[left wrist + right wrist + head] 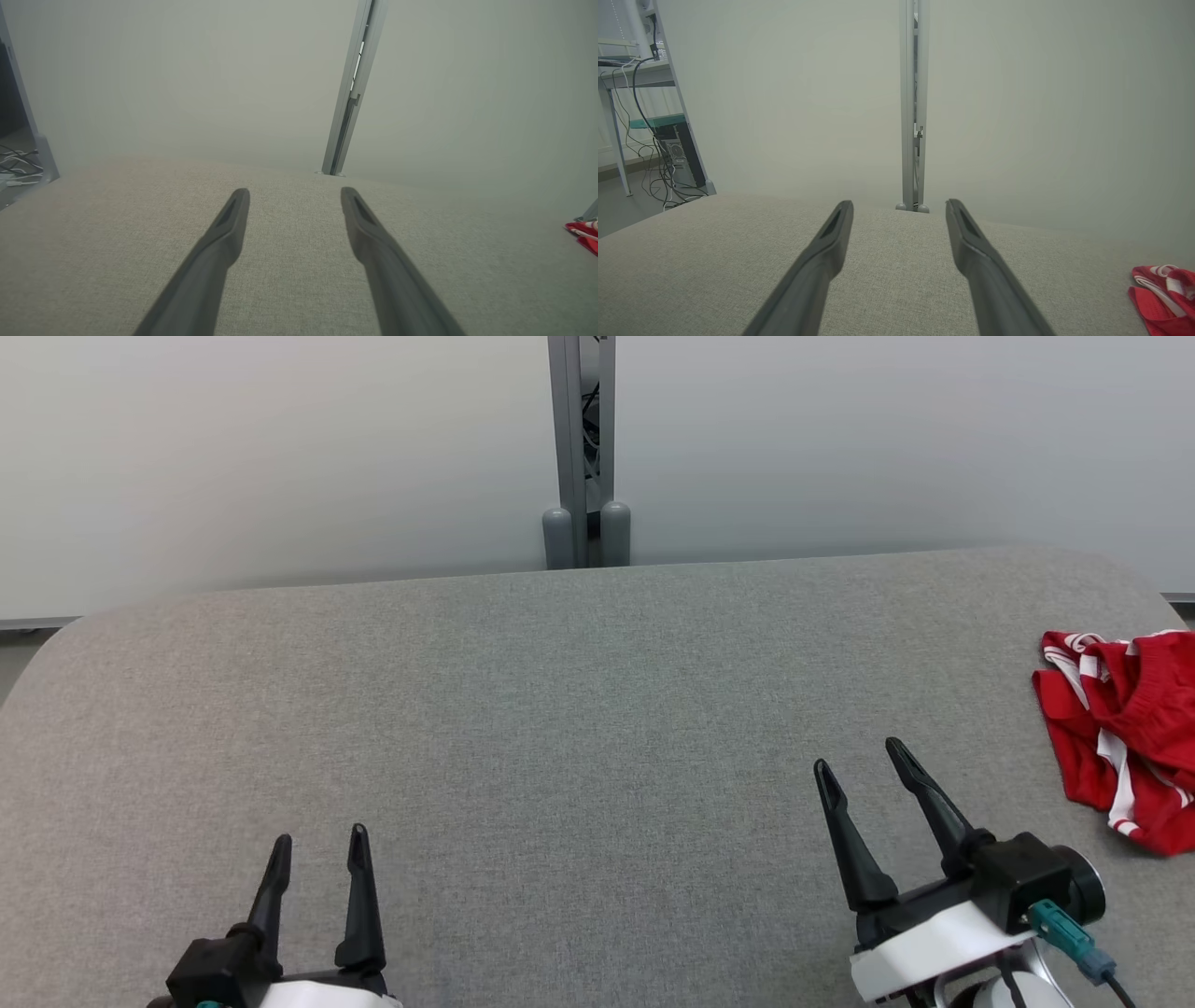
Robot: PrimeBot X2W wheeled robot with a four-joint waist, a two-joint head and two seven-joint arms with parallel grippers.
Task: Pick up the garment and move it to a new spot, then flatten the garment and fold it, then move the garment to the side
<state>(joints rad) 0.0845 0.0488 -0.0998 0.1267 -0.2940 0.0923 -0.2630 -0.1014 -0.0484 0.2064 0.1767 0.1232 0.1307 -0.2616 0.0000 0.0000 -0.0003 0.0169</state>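
Table: a broad top covered in grey woven cloth with rounded far corners. Its near edge is cut off by the bottom of the head view.

Wall: pale, plain panels standing behind the table's far edge.

Post: a grey metal upright between two panels. Its foot meets the far edge of the table, its top runs out of the picture, and cables show dimly in its slot.

Desk: seen in the right wrist view past the left end of the wall, cut off by the picture's edge, with dark cables hanging under it. What stands beneath is hard to make out.

Garment: red cloth with white stripes, lying crumpled on the table at its far right side. The right edge of the head view cuts it off, so its full shape and kind cannot be told. The left wrist view catches a mere sliver of it, and the right wrist view one corner.

Right gripper: two dark fingers spread wide apart with nothing between them. It lies near the garment and clear of it, over bare cloth. A teal plug sits on its wrist.

Left gripper: fingers likewise wide apart and holding nothing, well apart from the garment, its body cut off at the bottom edge. Neither gripper's tips touch the table.
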